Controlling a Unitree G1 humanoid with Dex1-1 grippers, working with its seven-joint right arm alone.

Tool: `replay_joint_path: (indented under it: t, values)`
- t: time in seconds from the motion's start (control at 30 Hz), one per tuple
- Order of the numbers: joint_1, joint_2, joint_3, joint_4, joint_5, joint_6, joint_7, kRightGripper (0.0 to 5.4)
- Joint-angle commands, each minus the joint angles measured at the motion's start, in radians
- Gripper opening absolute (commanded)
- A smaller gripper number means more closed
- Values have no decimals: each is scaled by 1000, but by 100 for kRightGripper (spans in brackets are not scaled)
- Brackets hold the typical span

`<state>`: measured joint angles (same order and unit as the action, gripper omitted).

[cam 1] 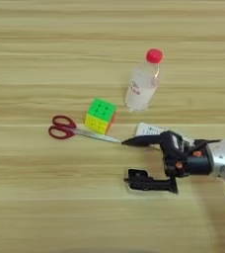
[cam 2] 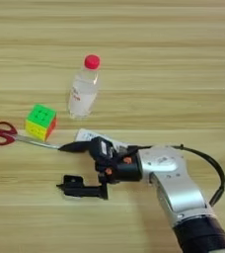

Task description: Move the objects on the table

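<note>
Scissors [cam 1: 80,130]: long axis left-right, red handles left, blade tips right, touching upper fingertip.
Remote [cam 1: 156,131]: mostly hidden behind upper finger.
Gripper [cam 1: 127,162]: fingers spread wide, nothing clearly held.
Bottle [cam 1: 143,84], cube [cam 1: 100,116]: farther back on table [cam 1: 35,197].

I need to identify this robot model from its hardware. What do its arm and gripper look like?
The right arm has a rounded silver-grey forearm shell that runs into a black cuff nearer the body. A thin black cable loops along its outer side. The gripper is black, with two long slender fingers, and small orange-red accents where it joins the forearm. No printed markings can be read.
</note>
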<state>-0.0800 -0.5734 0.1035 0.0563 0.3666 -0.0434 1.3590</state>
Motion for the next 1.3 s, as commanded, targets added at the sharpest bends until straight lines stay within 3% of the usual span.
replay_joint_path:
  t: [0.03,0.2,0.3,0.63,1.03,1.3]
  values:
    - [-77,2,-65,-101,59,23,-69,507]
    - [-121,101,-53,-166,-12,2,-238,537]
    - [-148,148,-26,-145,-114,-17,-348,537]
    - [-192,212,30,-11,-305,-53,-531,537]
    - [-216,236,53,90,-375,-31,-602,537]
    - [-234,253,43,132,-364,25,-626,537]
